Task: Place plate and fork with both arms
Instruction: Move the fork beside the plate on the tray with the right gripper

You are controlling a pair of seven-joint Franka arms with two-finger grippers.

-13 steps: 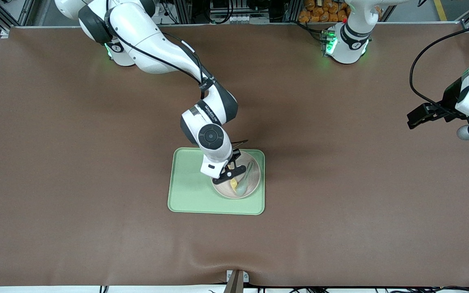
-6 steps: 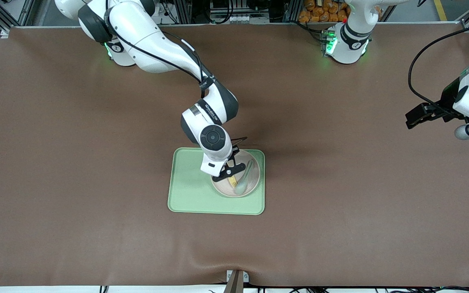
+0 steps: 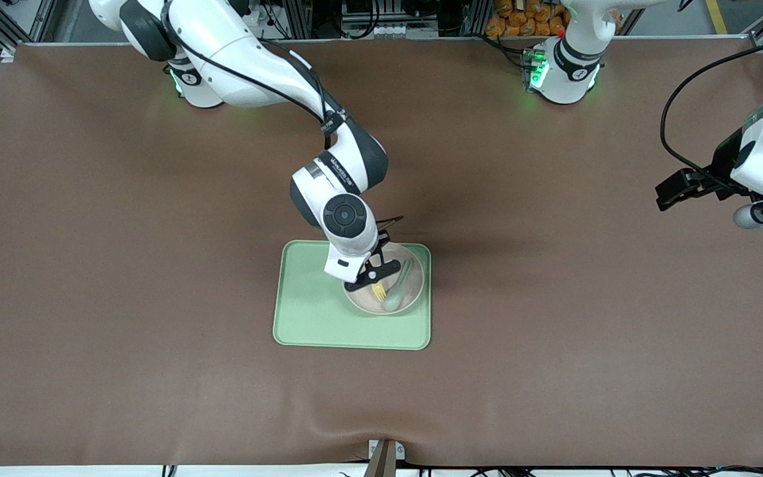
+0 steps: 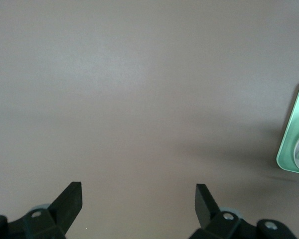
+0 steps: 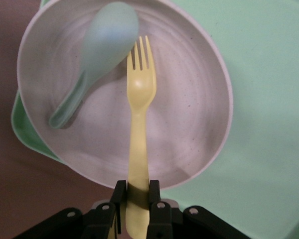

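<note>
The off-white plate (image 3: 405, 299) (image 5: 189, 114) sits on the light-green tray (image 3: 315, 318) at the tray's end toward the left arm. My right gripper (image 3: 373, 273) (image 5: 138, 191) hangs over the plate, shut on the handle of the pale-yellow fork (image 3: 379, 289) (image 5: 138, 124), whose tines point out over the plate's middle. A pale grey-green spoon (image 3: 400, 289) (image 5: 97, 52) lies in the plate beside the fork. My left gripper (image 3: 669, 193) (image 4: 138, 191) waits over bare table at the left arm's end, open with nothing between its fingers.
The brown table cover (image 3: 554, 318) spreads widely around the tray. In the left wrist view a corner of the tray (image 4: 293, 139) shows at the frame's edge. Both arm bases (image 3: 563, 69) stand along the table's edge farthest from the front camera.
The right gripper has drawn the fork slightly back toward the arm bases above the plate. The left gripper has drifted a little toward the table's middle.
</note>
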